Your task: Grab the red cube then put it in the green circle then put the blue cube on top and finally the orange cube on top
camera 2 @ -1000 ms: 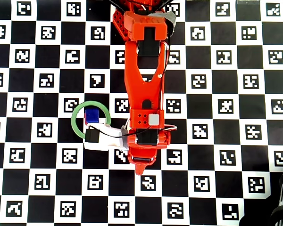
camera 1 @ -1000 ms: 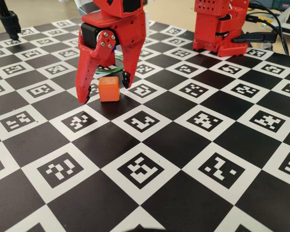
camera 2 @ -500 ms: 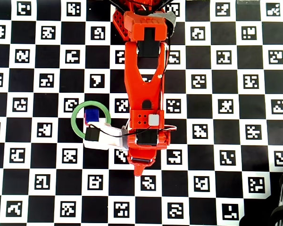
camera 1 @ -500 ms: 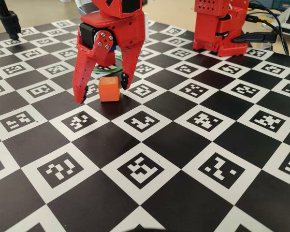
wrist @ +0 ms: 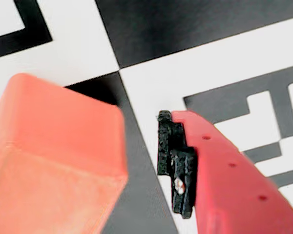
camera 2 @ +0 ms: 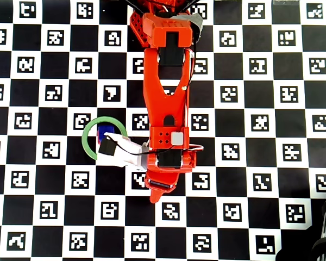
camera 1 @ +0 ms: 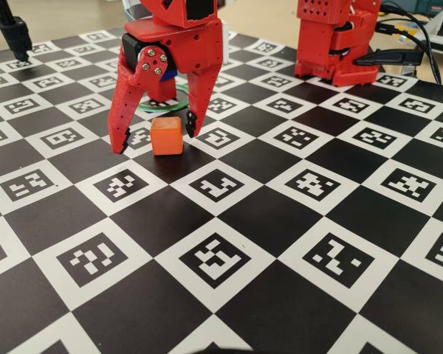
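Observation:
The orange cube (camera 1: 166, 136) rests on the checkered board, and it fills the left of the wrist view (wrist: 53, 161). My red gripper (camera 1: 155, 139) is open and straddles it, one finger on each side. In the wrist view the black fingertip pad (wrist: 175, 161) stands clear of the cube's right face with a gap. Overhead, the arm (camera 2: 165, 109) hides the orange cube. The green circle (camera 2: 87, 142) lies left of the gripper and shows behind it in the fixed view (camera 1: 181, 98). The blue cube (camera 2: 105, 131) sits inside it. The red cube is under the blue cube.
The board (camera 1: 229, 295) is covered in black and white marker squares. The arm's red base (camera 1: 332, 44) stands at the back right in the fixed view, with cables (camera 1: 421, 44) beside it. A black stand leg (camera 1: 15, 33) is at the back left.

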